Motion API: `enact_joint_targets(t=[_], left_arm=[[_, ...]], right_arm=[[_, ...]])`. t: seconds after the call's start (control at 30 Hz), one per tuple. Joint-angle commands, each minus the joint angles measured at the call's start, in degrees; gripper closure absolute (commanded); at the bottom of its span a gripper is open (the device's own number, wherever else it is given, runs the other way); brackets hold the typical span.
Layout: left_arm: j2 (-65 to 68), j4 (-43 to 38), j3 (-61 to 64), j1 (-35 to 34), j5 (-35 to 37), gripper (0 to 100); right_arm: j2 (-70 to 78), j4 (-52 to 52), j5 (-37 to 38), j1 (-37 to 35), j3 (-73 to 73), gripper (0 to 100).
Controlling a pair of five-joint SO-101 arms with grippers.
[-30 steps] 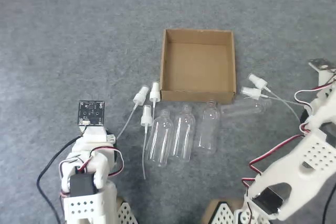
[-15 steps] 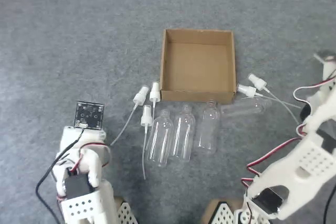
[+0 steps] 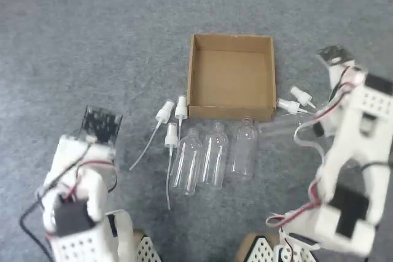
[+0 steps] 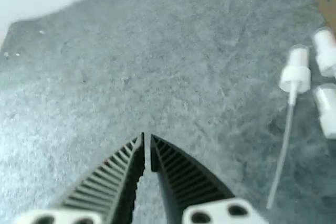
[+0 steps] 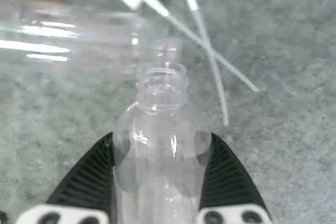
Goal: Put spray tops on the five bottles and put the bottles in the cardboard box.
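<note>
An open cardboard box point(image 3: 230, 113) stands at the table's middle back. Three clear bottles point(image 3: 214, 154) lie side by side in front of it, necks toward the box. A fourth bottle point(image 3: 282, 128) lies crosswise by the box's right corner. Three spray tops point(image 3: 171, 134) lie left of the bottles and two more spray tops point(image 3: 301, 95) lie right of the box. My right gripper point(image 5: 160, 140) is shut on a fifth clear bottle point(image 5: 160, 124), its open neck pointing toward the crosswise bottle point(image 5: 68, 35). My left gripper point(image 4: 147, 140) is shut with nothing in it, over bare carpet left of a spray top point(image 4: 295, 74).
Grey carpet point(image 3: 92, 47) covers the table, with wide free room at the left and back. The left arm point(image 3: 80, 182) stands at the front left and the right arm point(image 3: 353, 151) rises at the right, trailing red and white wires.
The right arm has swung up from the right edge toward the spray tops beside the box. The left arm has risen and shifted a little left.
</note>
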Motion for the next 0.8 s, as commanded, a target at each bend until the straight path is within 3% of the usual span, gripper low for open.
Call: enact_joint_targets(t=[0.0,0.2,0.37,0.53,0.77], left_arm=[[21.7,2.0,-14.8,4.0,2.7,99],[50.6,4.0,-33.4,13.7,8.7,98],[69.1,-3.9,-40.0,19.2,13.9,87],[81.5,-10.4,-44.0,22.1,16.4,84],[92.5,-10.7,-51.8,22.2,16.4,84]], right_arm=[[-17.0,-6.1,1.1,-1.9,13.7,99.2],[-26.4,-3.6,8.4,0.1,23.1,99.2],[-26.5,-7.6,8.7,6.2,25.2,99.2],[-22.1,-7.9,14.0,9.2,25.2,99.2],[-17.7,-9.0,15.2,10.2,24.7,99.2]])
